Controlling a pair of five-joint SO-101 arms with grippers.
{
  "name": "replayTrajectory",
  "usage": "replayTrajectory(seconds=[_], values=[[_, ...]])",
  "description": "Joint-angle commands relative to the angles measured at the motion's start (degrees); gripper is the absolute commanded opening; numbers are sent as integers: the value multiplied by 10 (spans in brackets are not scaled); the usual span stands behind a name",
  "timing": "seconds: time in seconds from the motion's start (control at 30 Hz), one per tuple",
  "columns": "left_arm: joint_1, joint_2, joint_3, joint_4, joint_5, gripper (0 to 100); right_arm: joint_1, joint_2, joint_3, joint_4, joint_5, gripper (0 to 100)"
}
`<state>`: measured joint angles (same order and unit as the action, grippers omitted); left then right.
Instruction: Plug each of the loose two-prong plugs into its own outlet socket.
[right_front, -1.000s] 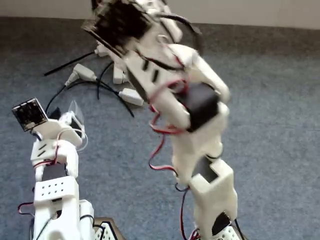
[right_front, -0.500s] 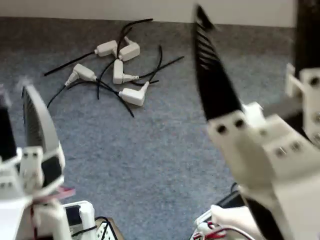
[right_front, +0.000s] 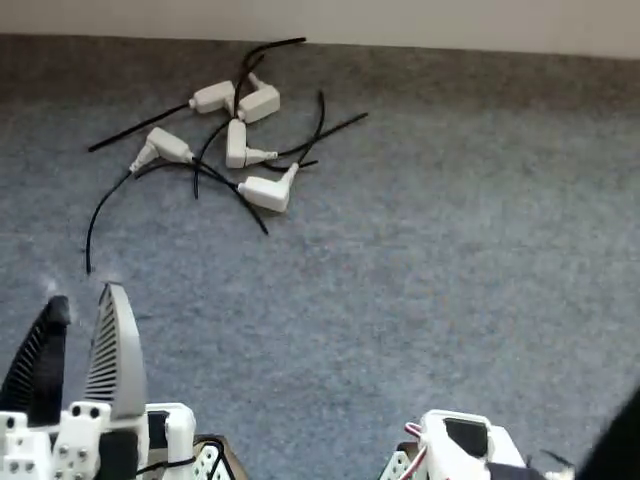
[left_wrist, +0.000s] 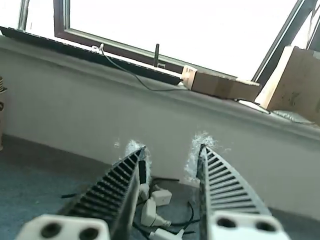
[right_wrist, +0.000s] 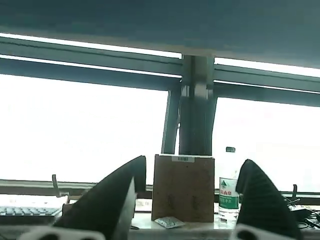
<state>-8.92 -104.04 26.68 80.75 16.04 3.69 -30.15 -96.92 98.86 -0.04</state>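
Several white two-prong plugs (right_front: 237, 143) with black cords lie in a loose heap on the grey carpet (right_front: 420, 250) at the far left. The nearest one (right_front: 268, 190) points its prongs to the right. My left gripper (right_front: 85, 295) stands at the near left edge, well short of the heap, open and empty. In the left wrist view the gripper (left_wrist: 170, 150) is open, with the plugs (left_wrist: 152, 212) low between its fingers. My right gripper (right_wrist: 195, 160) is open and empty, aimed up at a window.
A pale wall (right_front: 400, 20) borders the carpet's far edge just behind the plugs. The right arm's base (right_front: 455, 445) sits at the near edge. In the right wrist view a cardboard box (right_wrist: 182, 187) and a bottle (right_wrist: 227, 185) stand on a window sill.
The right arm, stretched over the plugs a second ago, has pulled back out of the scene. The left gripper rose at the near left.
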Motion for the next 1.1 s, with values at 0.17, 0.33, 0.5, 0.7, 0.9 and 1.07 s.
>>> replayTrajectory(seconds=[0.17,0.33,0.5,0.7,0.9,1.07], values=[[11,-4,-71,147,-121,186,16,-233,328,23,-113,282],[11,-4,-44,193,-123,186,17,-473,737,11,-171,282],[15,-3,29,187,-124,186,17,-674,1168,-119,-146,282],[12,-3,130,135,-182,186,17,-735,1526,-289,-69,282],[11,-3,288,98,-258,182,-25,-706,1629,-305,-47,282],[11,-3,349,67,-259,182,-50,-719,1736,-305,-47,282]])
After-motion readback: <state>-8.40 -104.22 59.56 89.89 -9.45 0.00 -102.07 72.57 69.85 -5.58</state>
